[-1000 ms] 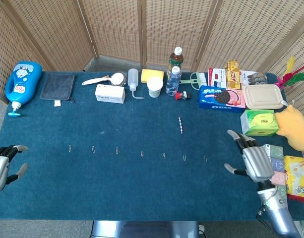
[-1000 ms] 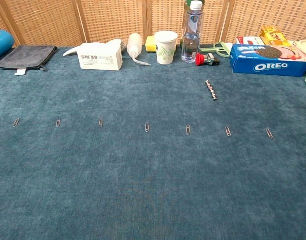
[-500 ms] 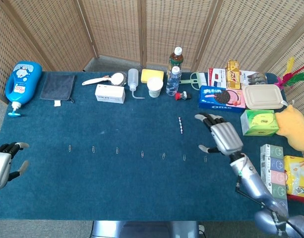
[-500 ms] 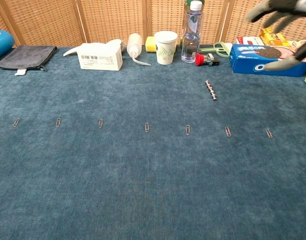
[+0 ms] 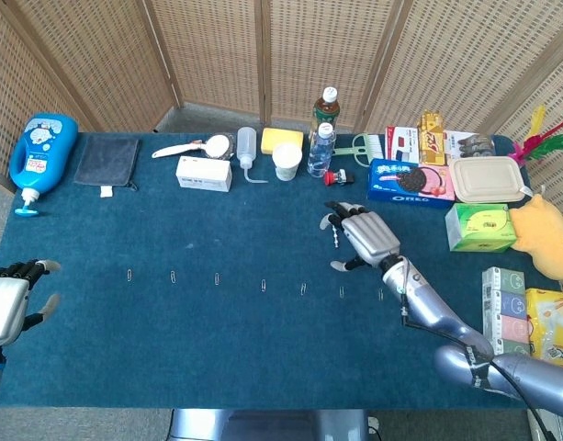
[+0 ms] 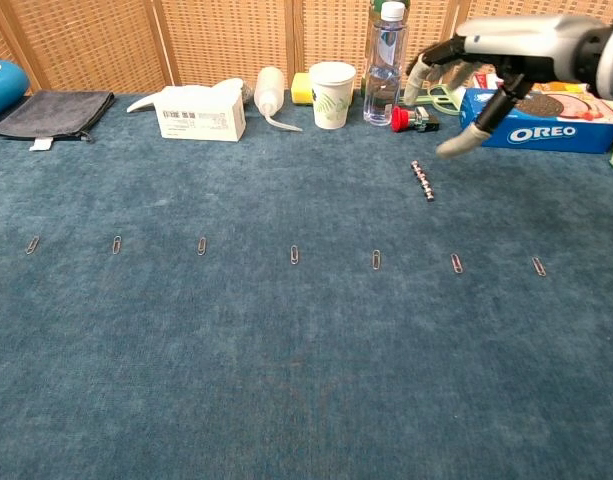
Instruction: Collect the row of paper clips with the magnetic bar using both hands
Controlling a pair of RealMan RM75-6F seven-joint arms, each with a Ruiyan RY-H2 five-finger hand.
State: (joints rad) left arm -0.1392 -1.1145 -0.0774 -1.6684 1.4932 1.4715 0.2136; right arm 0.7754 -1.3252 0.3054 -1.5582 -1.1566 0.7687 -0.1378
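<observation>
Beneath the empty, spread-fingered right hand (image 6: pixel 486 60), the slim, stiff, light magnetic bar (image 6: pixel 422 180) probably wants a mid-length pinch; the left hand (image 5: pixel 5 305) waits, fingers apart.

In the head view, part of the magnetic bar (image 5: pixel 335 241) is being covered by the right hand (image 5: pixel 365 237), and the left hand (image 5: pixel 10 301) is being cut off by the left edge; it is not being shown in the chest view.
</observation>
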